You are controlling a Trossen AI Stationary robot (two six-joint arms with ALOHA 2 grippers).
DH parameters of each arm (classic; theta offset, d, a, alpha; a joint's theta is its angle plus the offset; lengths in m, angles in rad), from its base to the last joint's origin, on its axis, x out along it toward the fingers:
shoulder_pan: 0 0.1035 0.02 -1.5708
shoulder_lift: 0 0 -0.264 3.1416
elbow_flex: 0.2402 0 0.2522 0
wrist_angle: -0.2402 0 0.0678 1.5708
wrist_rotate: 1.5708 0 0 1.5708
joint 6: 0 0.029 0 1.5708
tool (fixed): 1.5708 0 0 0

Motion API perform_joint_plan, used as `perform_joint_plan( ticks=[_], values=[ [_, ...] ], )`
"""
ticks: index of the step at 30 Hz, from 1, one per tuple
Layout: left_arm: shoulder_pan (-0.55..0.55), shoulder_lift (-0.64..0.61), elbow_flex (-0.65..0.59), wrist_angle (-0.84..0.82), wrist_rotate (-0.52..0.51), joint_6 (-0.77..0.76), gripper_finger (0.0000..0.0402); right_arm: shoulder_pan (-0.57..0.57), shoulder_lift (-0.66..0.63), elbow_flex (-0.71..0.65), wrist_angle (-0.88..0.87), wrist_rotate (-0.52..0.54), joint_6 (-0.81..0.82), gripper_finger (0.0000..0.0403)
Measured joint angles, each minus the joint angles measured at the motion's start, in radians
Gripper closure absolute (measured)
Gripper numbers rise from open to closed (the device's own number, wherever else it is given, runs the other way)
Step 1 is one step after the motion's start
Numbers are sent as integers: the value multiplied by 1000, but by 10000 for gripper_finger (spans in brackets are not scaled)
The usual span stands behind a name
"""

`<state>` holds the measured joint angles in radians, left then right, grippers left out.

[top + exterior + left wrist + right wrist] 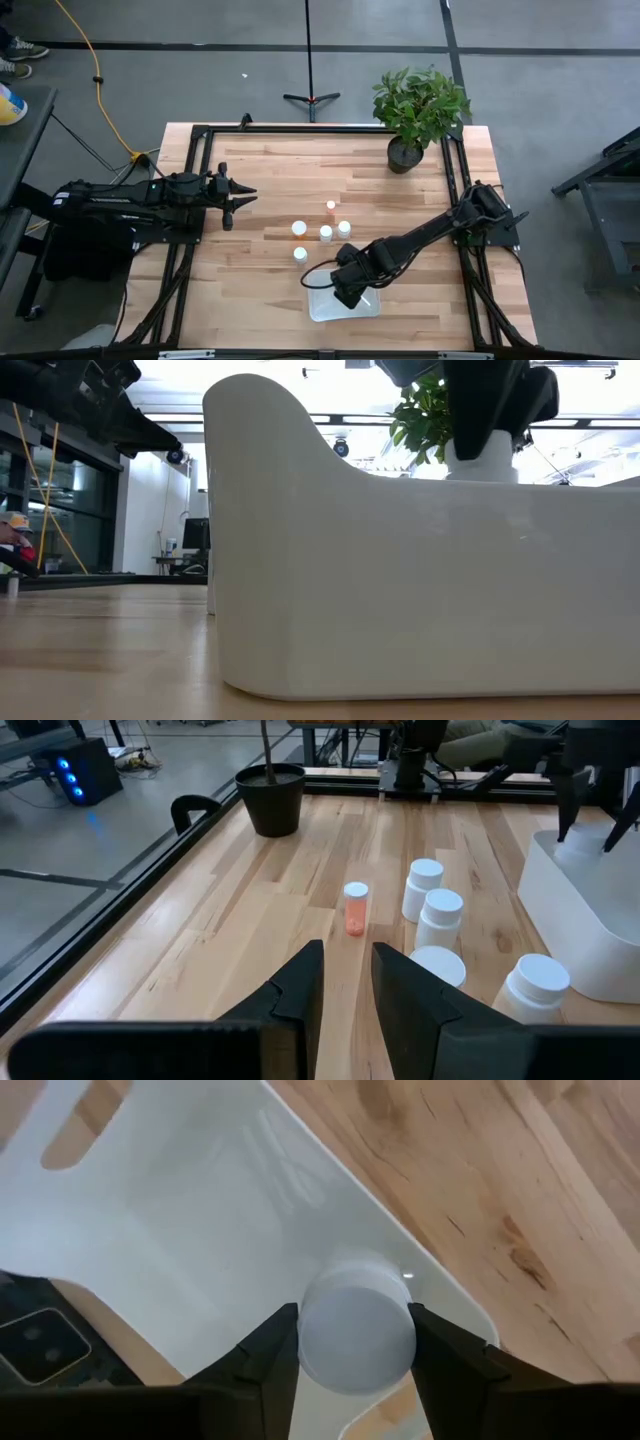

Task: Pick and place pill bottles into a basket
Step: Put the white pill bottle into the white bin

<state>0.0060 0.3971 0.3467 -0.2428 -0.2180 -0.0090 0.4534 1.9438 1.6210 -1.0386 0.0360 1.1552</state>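
The basket (322, 311) is a translucent white tray near the table's front edge; it fills the low view (400, 580). My right gripper (350, 290) is over it, shut on a white-capped pill bottle (357, 1330). Three white bottles (298, 228) (325, 233) (344, 228), a fourth (300, 254) and an orange-tinged one (331, 206) stand upright on the table behind the tray. My left gripper (243, 197) hovers at the table's left, its fingers (300, 990) a narrow gap apart, holding nothing. My right gripper pinches the bottle between its two fingers (265, 1355), one on each side just below the white cap (357, 1312). The fingers come from above, pointing down. The bottle is upright inside the tray's outline (481, 460); the tray wall hides its bottom.
A black pot with a green plant (418, 110) stands at the table's far right. A black frame rail (190, 180) runs along the table's sides. Bare wood lies between the bottles and the left gripper.
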Motion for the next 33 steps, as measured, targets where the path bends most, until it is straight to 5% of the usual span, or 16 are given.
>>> perform_joint_plan(
  ticks=[17, 33],
  values=[
    [0, 0, 0, 0, 0, 0, 277, 5, 2, -74, 116, -12, 42, 243],
    [0, 0, 0, 0, 0, 0, 277, 5, 1, -65, 160, -30, 40, 149]
  ],
)
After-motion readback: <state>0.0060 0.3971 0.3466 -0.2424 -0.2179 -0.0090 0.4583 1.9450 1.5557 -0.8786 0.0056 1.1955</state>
